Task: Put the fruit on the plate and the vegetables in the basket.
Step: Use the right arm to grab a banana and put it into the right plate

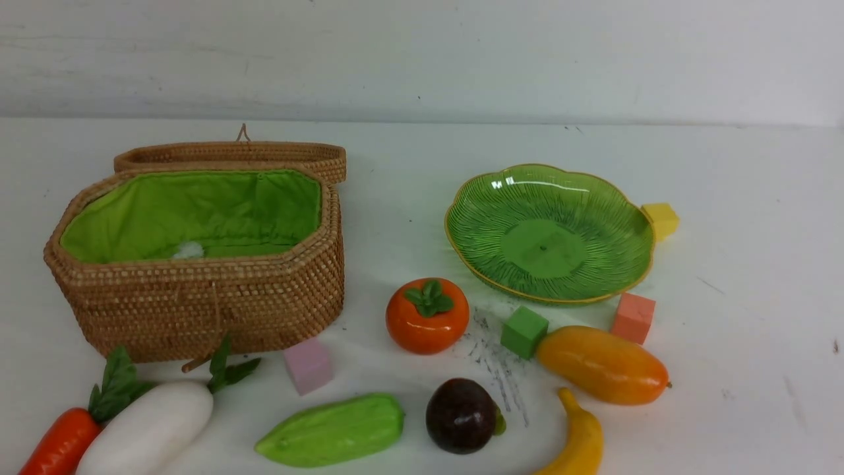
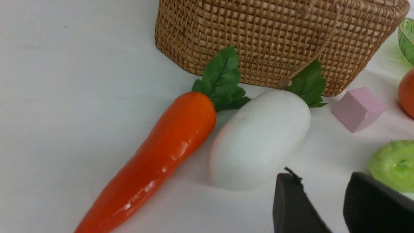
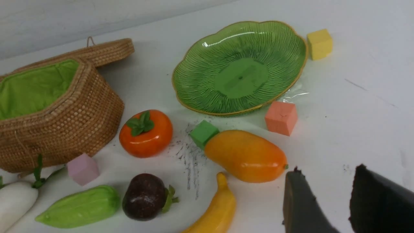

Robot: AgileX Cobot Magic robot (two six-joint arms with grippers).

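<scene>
The open wicker basket (image 1: 198, 290) stands at the left and the green plate (image 1: 550, 231) at the right; both are empty of toys. In front lie the carrot (image 1: 59, 443), radish (image 1: 148, 429) and gourd (image 1: 333, 429), then the persimmon (image 1: 427, 315), mangosteen (image 1: 461, 415), mango (image 1: 603, 364) and banana (image 1: 580, 442). Neither gripper shows in the front view. My left gripper (image 2: 321, 181) is open and empty, just short of the radish (image 2: 258, 139), with the carrot (image 2: 161, 152) beside it. My right gripper (image 3: 327, 173) is open and empty, high above the table, well short of the mango (image 3: 245, 155).
Foam cubes lie among the toys: pink (image 1: 308, 365) by the basket, green (image 1: 524, 331) touching the mango, salmon (image 1: 633, 318) and yellow (image 1: 661, 219) at the plate's rim. The basket lid (image 1: 231, 155) lies folded back. A white wall rises behind the table.
</scene>
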